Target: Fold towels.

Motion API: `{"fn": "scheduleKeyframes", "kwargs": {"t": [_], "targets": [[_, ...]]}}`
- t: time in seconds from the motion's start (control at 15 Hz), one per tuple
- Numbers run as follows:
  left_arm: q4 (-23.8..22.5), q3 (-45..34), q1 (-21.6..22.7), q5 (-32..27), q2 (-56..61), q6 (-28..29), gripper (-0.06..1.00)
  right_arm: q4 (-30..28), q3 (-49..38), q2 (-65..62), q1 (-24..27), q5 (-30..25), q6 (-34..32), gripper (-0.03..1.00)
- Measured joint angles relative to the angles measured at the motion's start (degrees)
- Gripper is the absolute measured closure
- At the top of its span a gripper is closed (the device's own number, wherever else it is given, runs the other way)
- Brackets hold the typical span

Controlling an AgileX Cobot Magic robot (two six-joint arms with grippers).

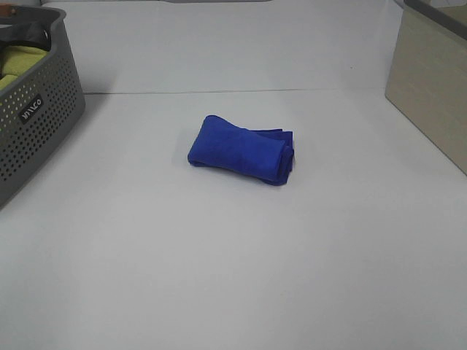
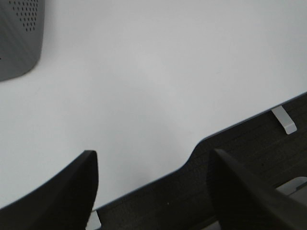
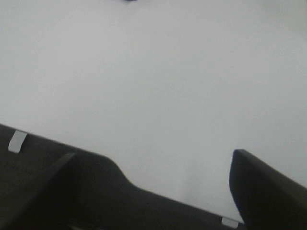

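Observation:
A blue towel [image 1: 241, 149] lies folded into a thick compact bundle at the middle of the white table [image 1: 233, 255]. Neither gripper shows in the exterior high view. In the left wrist view my left gripper [image 2: 153, 167] is open and empty over the table's near edge. In the right wrist view my right gripper [image 3: 153, 167] is open and empty, also over the near edge, with a sliver of the blue towel [image 3: 130, 1] at the frame border far from it.
A grey perforated basket [image 1: 33, 109] holding yellow-green cloth [image 1: 18, 62] stands at the back left; its corner shows in the left wrist view [image 2: 19, 38]. A beige box [image 1: 430, 80] stands at the back right.

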State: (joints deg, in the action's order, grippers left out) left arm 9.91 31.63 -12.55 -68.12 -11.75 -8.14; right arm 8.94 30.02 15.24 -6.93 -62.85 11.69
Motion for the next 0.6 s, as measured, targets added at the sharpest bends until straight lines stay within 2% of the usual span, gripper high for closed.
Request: {"fn": "scheduleKeyframes", "kwargs": {"t": [0.13,0.2,0.27,0.6], "targets": [[0.1,-0.6,0.0,1.8,3.6,-2.1,0.32,-0.6,0.0,-5.0,0.0,0.1,0.0,0.18],[0.8,-2.0,0.0,5.2,4.2,-4.0,0.32,-0.7,0.0,-7.0,0.0,0.1,0.0,0.19],[1.0,-2.5,0.0,6.2,4.2,-4.5,0.32,-0.7,0.0,-7.2,0.0,0.1,0.0,0.19],[1.1,-2.6,0.0,6.7,4.2,-5.2,0.32,-0.7,-0.2,-7.3,0.0,0.1,-0.1,0.19]]}}
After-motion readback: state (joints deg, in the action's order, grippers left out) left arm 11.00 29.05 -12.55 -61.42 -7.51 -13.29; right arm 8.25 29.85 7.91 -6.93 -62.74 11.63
